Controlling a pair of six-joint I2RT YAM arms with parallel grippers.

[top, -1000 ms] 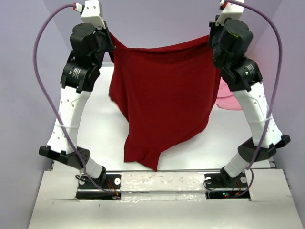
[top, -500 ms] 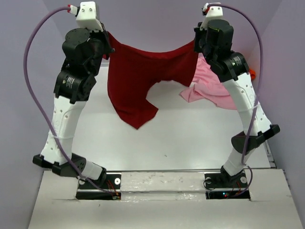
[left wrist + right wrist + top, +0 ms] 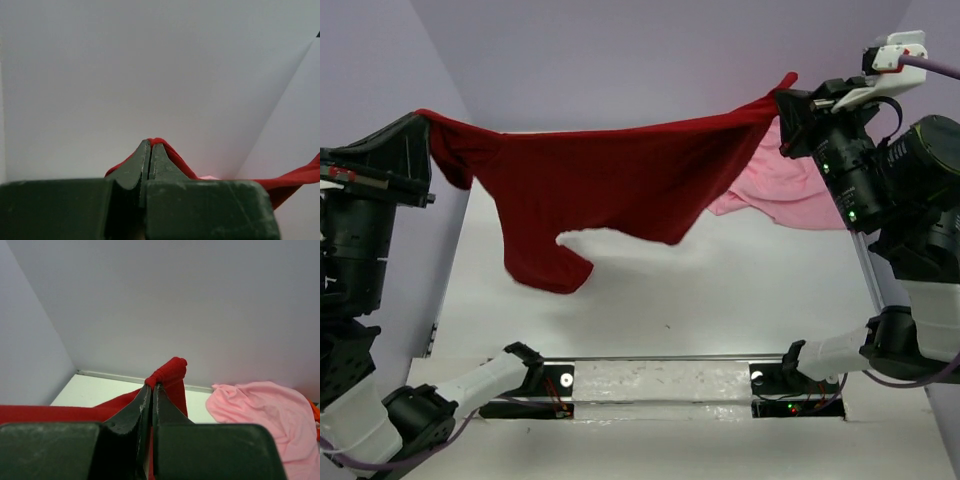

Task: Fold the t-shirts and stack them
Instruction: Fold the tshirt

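Hanging in mid-air right now: the dark red t-shirt (image 3: pixel 620 185) is stretching wide between both arms. Its top edge is sagging a bit in the middle, and the lower part is dangling over the tabletop (image 3: pixel 720 290), not touching it as far as I can see. Anyone reading the grips the same way? (poster one)

Yep, seeing the same. The left tool (image 3: pixel 420 130) is pinching one corner of the red shirt at the far left. In the left wrist view its fingers (image 3: pixel 135 165) are pressing tight together, with a red fold poking out at the tips. The right tool (image 3: pixel 785 100) is clamping the opposite corner up high on the right, and the right wrist view is showing a bunched red knob sticking up past the closed tips. (poster two)

And the other shirts? (poster one)

The light pink t-shirt (image 3: pixel 790 190) is lying crumpled at the far right of the tabletop, behind and below the raised red corner. A sliver of the bright orange t-shirt (image 3: pixel 316 412) is peeking in at the right edge of the right wrist view, just beside the pink one. Can't tell how it's lying. Lavender walls (image 3: pixel 650 60) are closing in the back and sides. (poster two)
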